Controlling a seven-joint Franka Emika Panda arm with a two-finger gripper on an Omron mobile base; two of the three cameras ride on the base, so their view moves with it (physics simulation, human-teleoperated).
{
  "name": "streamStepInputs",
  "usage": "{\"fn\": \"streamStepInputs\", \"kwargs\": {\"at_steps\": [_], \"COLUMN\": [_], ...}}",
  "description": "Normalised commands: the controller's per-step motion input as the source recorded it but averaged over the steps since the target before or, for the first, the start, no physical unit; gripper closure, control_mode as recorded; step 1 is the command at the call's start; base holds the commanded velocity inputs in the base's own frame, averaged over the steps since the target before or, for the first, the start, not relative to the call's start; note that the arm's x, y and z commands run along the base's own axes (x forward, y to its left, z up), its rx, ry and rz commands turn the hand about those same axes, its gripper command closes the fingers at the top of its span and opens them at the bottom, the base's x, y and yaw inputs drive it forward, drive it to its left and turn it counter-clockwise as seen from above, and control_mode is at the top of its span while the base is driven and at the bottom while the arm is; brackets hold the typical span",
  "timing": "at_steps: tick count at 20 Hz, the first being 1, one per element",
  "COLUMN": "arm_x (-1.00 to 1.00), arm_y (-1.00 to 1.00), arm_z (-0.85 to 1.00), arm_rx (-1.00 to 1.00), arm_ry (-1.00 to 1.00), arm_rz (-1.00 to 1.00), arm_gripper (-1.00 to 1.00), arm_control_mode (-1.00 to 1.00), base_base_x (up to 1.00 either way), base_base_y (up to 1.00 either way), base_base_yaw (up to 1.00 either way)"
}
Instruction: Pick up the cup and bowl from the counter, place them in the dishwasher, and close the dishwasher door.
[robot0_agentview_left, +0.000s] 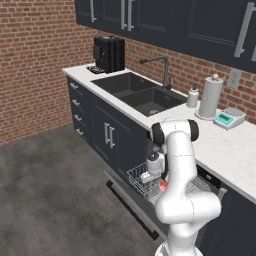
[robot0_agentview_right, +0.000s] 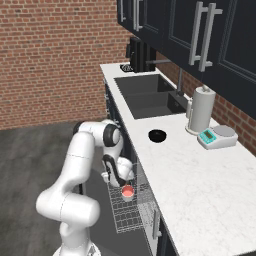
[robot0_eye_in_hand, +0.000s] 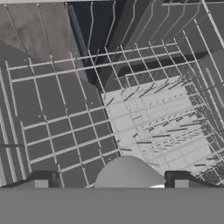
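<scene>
I'm parked on a dark grey concrete-look floor (robot0_agentview_left: 50, 175) in a kitchen with red brick walls (robot0_agentview_left: 35, 65) and dark navy upper cabinets (robot0_agentview_right: 200, 35). The counter (robot0_agentview_right: 200, 190) is white, faintly marbled stone over navy base cabinets (robot0_agentview_left: 107, 135), with a black double sink (robot0_agentview_left: 135, 92) and tap (robot0_agentview_left: 160, 67) set into it. A black coffee machine (robot0_agentview_left: 109, 54) stands at the far end; a soap bottle (robot0_agentview_left: 192, 96), a paper towel roll (robot0_agentview_right: 200, 110) and a small scale (robot0_agentview_right: 217, 137) sit against the wall.

The dishwasher door (robot0_agentview_left: 132, 207) hangs open and the wire rack (robot0_agentview_right: 127, 210) is pulled out over it. My claw (robot0_eye_in_hand: 111, 183) sits low over the rack with its tips spread wide, one either side of the cup (robot0_agentview_right: 128, 192), and I see no contact. The cup stands upright in the rack, red inside showing. The bowl (robot0_agentview_right: 157, 135) is on the counter, just short of the sink's near edge.
</scene>
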Motion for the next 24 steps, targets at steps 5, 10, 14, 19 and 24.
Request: {"fn": "streamStepInputs", "kwargs": {"at_steps": [5,10,14,19,24], "arm_x": [-0.46,-0.66,-0.54,-0.35,-0.23], "arm_y": [-0.01,0.0,0.0,0.0,0.0], "arm_z": [0.8,1.0,1.0,1.0,1.0], "arm_rx": [0.01,0.02,0.03,0.01,0.01], "arm_ry": [-0.19,-0.25,-0.15,-0.02,0.0], "arm_rz": [0.0,0.0,0.0,0.0,0.0], "arm_gripper": [-1.0,-1.0,-1.0,-1.0,-1.0], "arm_control_mode": [-1.0,-1.0,-1.0,-1.0,-1.0], "base_base_x": [0.0,0.0,0.0,0.0,0.0], "base_base_y": [0.0,0.0,0.0,0.0,0.0], "base_base_yaw": [0.0,0.0,0.0,0.0,0.0]}}
